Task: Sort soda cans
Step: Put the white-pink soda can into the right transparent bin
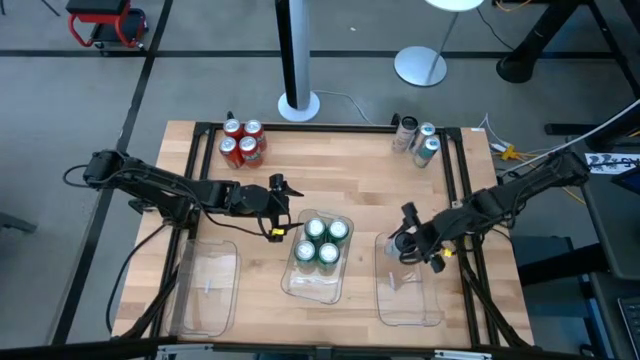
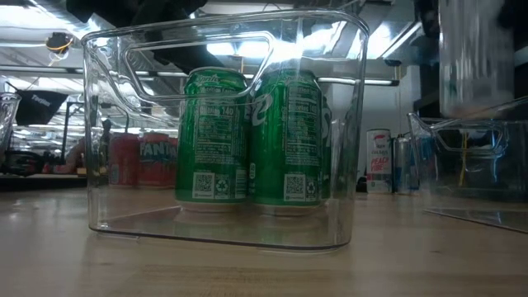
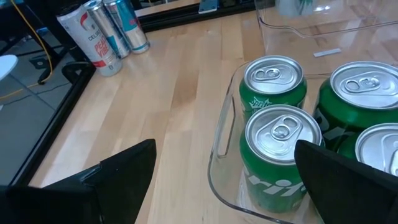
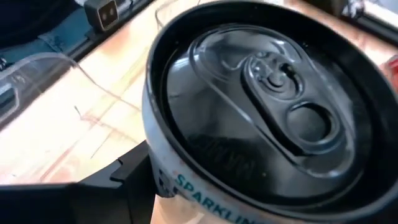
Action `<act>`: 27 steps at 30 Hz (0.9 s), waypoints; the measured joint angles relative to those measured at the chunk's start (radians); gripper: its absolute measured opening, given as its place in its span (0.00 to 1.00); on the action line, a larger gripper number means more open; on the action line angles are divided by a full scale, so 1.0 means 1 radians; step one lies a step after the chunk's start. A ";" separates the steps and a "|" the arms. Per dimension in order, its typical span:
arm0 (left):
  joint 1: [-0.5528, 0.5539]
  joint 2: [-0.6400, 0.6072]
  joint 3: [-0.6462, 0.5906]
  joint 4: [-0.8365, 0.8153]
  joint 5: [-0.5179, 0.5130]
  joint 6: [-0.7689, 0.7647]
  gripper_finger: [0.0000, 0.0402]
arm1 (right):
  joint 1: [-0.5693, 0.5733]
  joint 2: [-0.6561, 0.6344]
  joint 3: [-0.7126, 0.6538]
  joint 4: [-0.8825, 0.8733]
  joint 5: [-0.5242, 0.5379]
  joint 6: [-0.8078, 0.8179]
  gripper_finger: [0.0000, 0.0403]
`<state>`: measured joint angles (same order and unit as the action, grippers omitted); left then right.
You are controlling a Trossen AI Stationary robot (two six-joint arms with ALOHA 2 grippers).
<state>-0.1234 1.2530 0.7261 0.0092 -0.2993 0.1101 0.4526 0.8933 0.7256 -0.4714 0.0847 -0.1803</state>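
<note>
High view showed the right gripper (image 1: pixel 408 243) with jaws clamped on a silver-grey can (image 4: pixel 261 106) above the right tray (image 1: pixel 425 310); dropped from height it could topple. Left gripper (image 1: pixel 283 207), jaws apart, risked nudging the green cans (image 1: pixel 322 241) in the middle tray (image 1: pixel 312 288)

Four green cans (image 1: pixel 322 241) stood upright, packed together in the middle clear tray. Four red cans (image 1: pixel 243 141) clustered at the far left corner; three silver-grey ones (image 1: pixel 417 138) far right. One silver can (image 4: pixel 261 106) hung upright above the right tray.
</note>
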 joint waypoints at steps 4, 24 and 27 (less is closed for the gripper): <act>0.000 0.000 0.000 0.000 0.000 0.001 0.92 | -0.001 0.010 -0.076 0.080 0.002 0.003 0.64; 0.000 0.000 0.000 0.002 0.000 0.009 0.92 | -0.001 0.023 -0.283 0.285 0.057 0.082 0.64; 0.000 0.000 0.000 0.002 0.000 0.009 0.92 | -0.001 0.022 -0.280 0.304 0.081 0.072 0.67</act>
<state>-0.1234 1.2530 0.7261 0.0113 -0.2993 0.1192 0.4515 0.9154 0.4453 -0.1676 0.1659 -0.1085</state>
